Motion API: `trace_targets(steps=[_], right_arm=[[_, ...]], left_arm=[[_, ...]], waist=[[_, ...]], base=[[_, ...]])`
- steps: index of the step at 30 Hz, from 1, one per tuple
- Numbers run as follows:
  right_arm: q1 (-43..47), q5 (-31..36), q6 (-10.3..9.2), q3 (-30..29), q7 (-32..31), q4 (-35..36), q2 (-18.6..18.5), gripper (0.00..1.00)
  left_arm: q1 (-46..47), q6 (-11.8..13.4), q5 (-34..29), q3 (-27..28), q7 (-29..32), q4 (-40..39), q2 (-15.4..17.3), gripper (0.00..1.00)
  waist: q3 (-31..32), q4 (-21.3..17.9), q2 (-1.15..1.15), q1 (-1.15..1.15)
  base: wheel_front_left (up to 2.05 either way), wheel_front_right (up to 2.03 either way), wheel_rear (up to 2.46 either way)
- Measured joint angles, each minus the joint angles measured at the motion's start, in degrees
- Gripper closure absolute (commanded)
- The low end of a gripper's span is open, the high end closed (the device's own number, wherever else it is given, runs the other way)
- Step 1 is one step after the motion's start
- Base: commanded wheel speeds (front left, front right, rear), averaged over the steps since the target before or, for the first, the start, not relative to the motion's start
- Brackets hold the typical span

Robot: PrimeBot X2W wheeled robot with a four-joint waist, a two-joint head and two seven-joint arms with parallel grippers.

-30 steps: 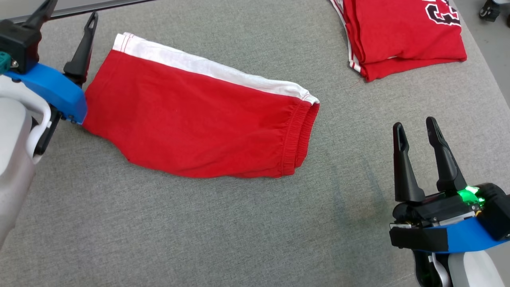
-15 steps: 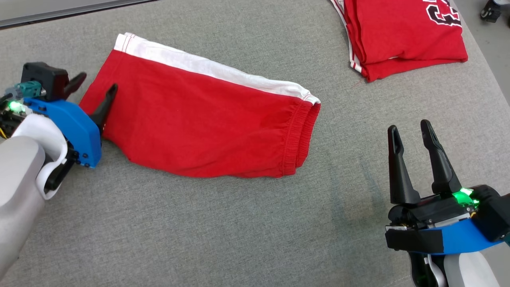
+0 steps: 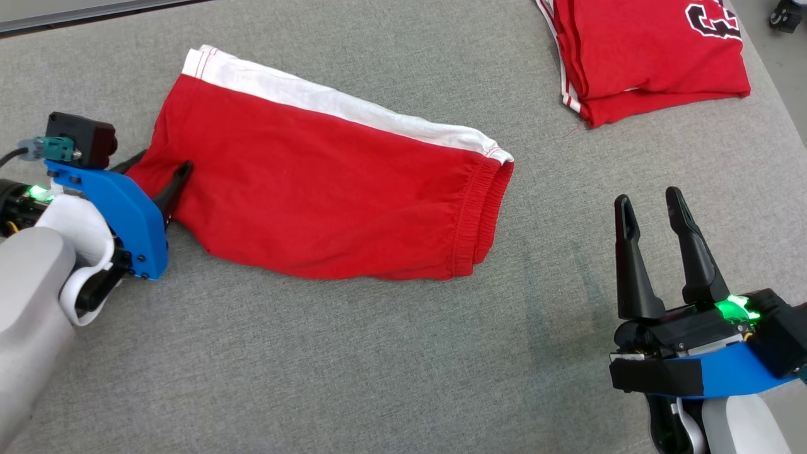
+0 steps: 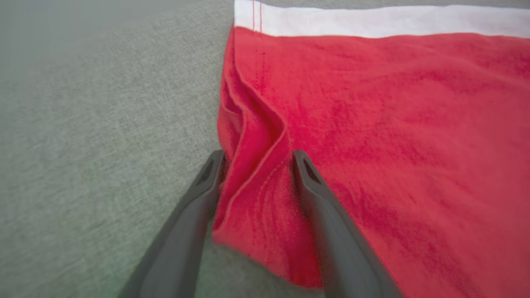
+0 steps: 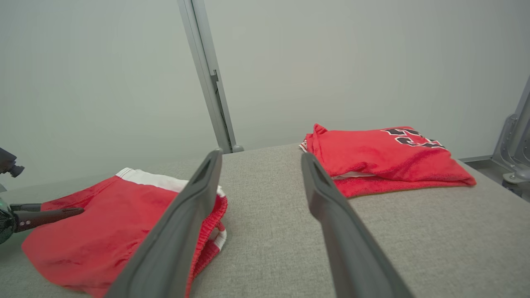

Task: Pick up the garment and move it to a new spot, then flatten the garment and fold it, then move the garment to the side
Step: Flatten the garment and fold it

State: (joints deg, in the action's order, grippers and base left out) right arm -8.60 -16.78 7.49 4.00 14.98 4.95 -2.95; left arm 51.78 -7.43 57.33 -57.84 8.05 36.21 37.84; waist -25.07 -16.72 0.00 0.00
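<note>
Garment: the red jersey [image 3: 656, 57] with block lettering lies folded into a compact stack at the far right corner of the grey padded table [image 3: 378, 353], near its edge. The right wrist view shows it [image 5: 385, 157] as a neat, layered pile.
Jersey progress: moved, folded and set aside, by the look of it; nothing seems left to do on it.
Second piece: a pair of red shorts [image 3: 328, 189] with a white side band [image 3: 353, 113] lies mid-table, well apart from the jersey, doubled over and mostly smooth, its elastic waistband [image 3: 479, 214] pointing toward the right arm.
Left gripper: the left gripper [image 3: 161, 165] is low at the leg-hem end of the shorts. In its wrist view the fingers are spread, one on the table beside the hem and one on the cloth, with a raised ridge of hem [image 4: 258, 159] between them, not yet pinched.
Right gripper: the right gripper [image 3: 648, 198] hangs over bare table near the front right, fingers parted and empty.
Step in hand: probably taking hold of the shorts' hem.
Left to do: for the shorts, closing on the hem, then whatever lifting, folding and setting aside remains.
</note>
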Motion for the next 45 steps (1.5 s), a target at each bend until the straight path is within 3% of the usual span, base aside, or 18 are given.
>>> trace_targets(steps=[1, 2, 10, 19, 31, 38, 40, 41, 45], right_arm=[[-0.01, 0.0, 0.0, 0.05, 0.0, 0.0, 0.0, 0.0], [-0.02, 0.0, 0.0, 0.01, 0.0, 0.01, 0.0, 0.0], [0.15, 0.15, 0.0, -0.07, 0.04, -0.07, 0.04, 0.0], [1.75, 0.49, 0.0, -0.44, 0.05, -1.43, 0.05, 0.0], [4.32, 1.21, 0.0, -1.63, -0.87, -3.01, 0.09, 0.0], [4.52, 1.64, 0.0, -1.62, -1.93, -2.68, 0.09, 0.0], [4.52, 1.72, 0.0, -1.54, -2.3, -2.78, 0.1, 0.0], [4.52, 1.76, 0.0, -1.57, -2.31, -2.9, 0.09, 0.0], [4.5, 1.99, 0.0, -1.59, -2.61, -3.71, 0.09, 0.0]], left_arm=[[0.04, 0.0, 0.0, -0.24, -0.07, 0.08, -0.21, 0.86], [0.04, 0.0, -0.02, -0.45, -0.24, 0.05, -0.54, 1.0], [-0.25, 0.1, -1.64, -1.53, -5.57, 1.21, -3.2, 1.0], [-5.38, 2.71, -1.57, -0.7, -13.01, -1.34, -5.38, 1.0], [-16.14, 8.73, 0.74, -0.11, -18.27, -10.43, -5.14, 1.0], [-21.12, 12.12, 2.08, -0.46, -18.64, -14.04, -4.86, 1.0], [-21.67, 12.77, 2.11, -0.09, -19.42, -13.99, -5.34, 0.12], [-21.67, 13.43, 2.07, 0.46, -20.26, -13.83, -5.76, 0.0], [-21.73, 14.54, 0.23, 1.92, -22.17, -12.04, -6.02, 0.0]], waist=[[0.06, 0.03, 0.0, 0.0], [0.17, 0.11, 0.0, 0.0], [2.21, 2.14, 0.0, 0.01], [6.2, 6.13, 0.0, 0.01], [11.23, 12.7, 0.0, 0.0], [11.44, 14.44, 0.0, 0.0], [11.51, 14.56, 0.0, 0.0], [11.64, 14.63, 0.0, 0.0], [12.42, 14.7, 0.0, 0.0]], base=[[0.0, 0.0, 0.0], [0.0, 0.0, 0.0], [0.0, 0.0, 0.0], [0.0, 0.0, 0.0], [0.0, 0.0, 0.0], [0.0, 0.0, 0.0], [0.0, 0.0, 0.0], [0.0, 0.0, 0.0], [0.0, 0.0, 0.0]])
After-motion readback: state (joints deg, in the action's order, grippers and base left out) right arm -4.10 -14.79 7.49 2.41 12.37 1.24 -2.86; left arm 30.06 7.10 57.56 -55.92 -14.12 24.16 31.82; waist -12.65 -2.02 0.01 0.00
